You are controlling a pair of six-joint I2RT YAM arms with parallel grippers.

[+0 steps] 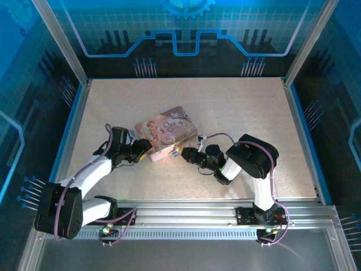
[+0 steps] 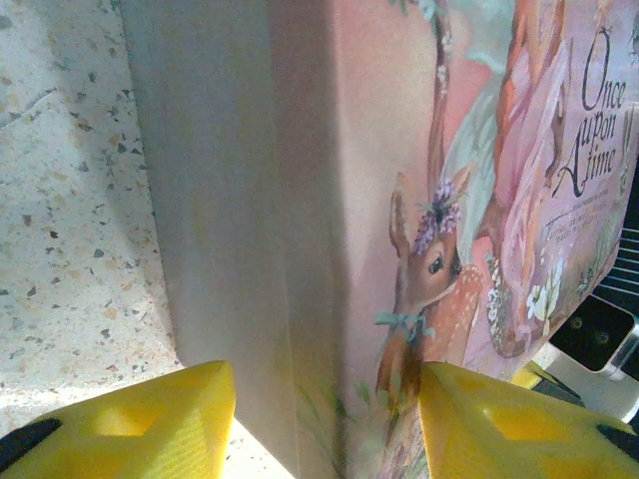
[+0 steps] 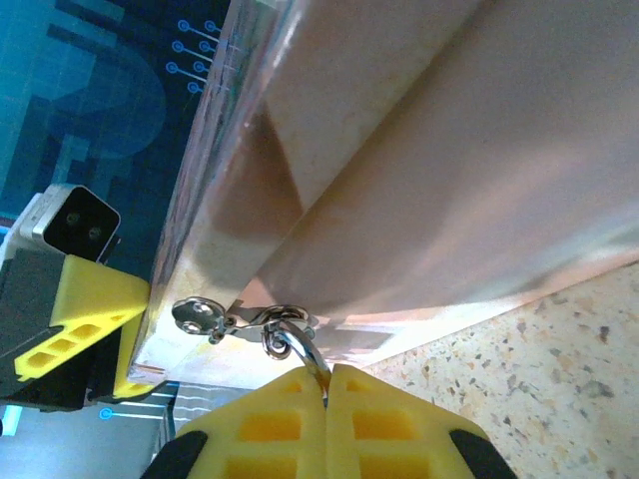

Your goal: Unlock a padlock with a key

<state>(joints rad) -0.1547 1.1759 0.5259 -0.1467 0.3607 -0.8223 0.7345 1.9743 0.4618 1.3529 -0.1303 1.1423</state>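
Observation:
The pink illustrated tin (image 1: pixel 166 132) lies mid-table between both arms. My right gripper (image 3: pixel 326 384) is shut on the padlock; its thin curved shackle (image 3: pixel 308 351) rises from between the yellow fingers and hooks through the ring of the tin's metal hasp (image 3: pixel 200 317). The fingers hide the padlock's body. In the top view that gripper (image 1: pixel 186 153) sits at the tin's near right edge. My left gripper (image 2: pixel 327 419) is open, its yellow fingers (image 2: pixel 150 424) straddling the tin's (image 2: pixel 300 200) near left corner. The key is hidden or out of view.
The speckled table (image 1: pixel 248 113) extends behind and to the right of the tin. Blue enclosure walls (image 1: pixel 186 34) ring the table. A metal rail (image 1: pixel 186 212) runs along the near edge by the arm bases. The left gripper's finger (image 3: pixel 85 319) appears beyond the tin's corner.

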